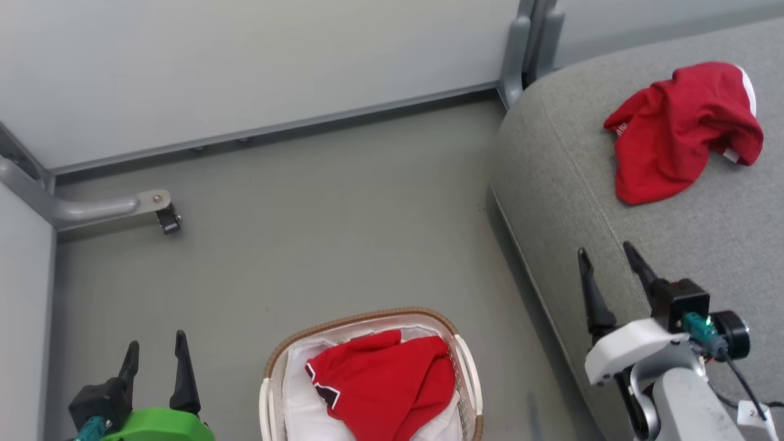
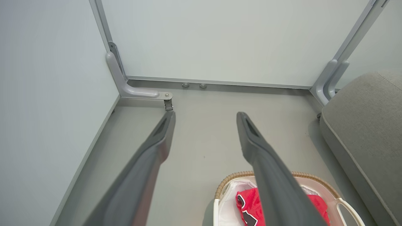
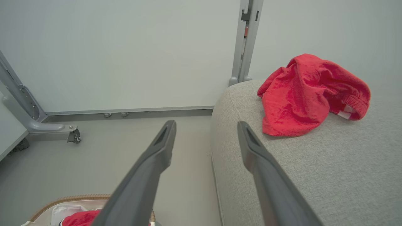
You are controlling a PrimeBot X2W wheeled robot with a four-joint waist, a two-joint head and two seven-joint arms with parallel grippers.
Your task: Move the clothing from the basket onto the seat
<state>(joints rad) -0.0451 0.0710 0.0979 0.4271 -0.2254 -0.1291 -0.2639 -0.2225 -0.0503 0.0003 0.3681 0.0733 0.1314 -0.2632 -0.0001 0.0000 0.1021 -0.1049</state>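
One red garment point(image 1: 680, 128) lies crumpled on the grey seat point(image 1: 612, 202) at the upper right, also visible as the red garment point(image 3: 307, 94) on the seat point(image 3: 314, 175) in the right wrist view. A second red garment point(image 1: 386, 383) with a dark edge rests in the white basket point(image 1: 367, 320) on a white liner, bottom centre. My right gripper point(image 1: 609, 260) hovers open over the seat's near edge, empty. My left gripper point(image 1: 156, 352) stands open and empty at the lower left, left of the basket point(image 2: 314, 180).
Pale partition walls enclose the grey floor, with a metal foot and caster point(image 1: 165, 217) at the left and a grey post point(image 1: 520, 55) by the seat's far corner. Open floor lies between the basket and the walls.
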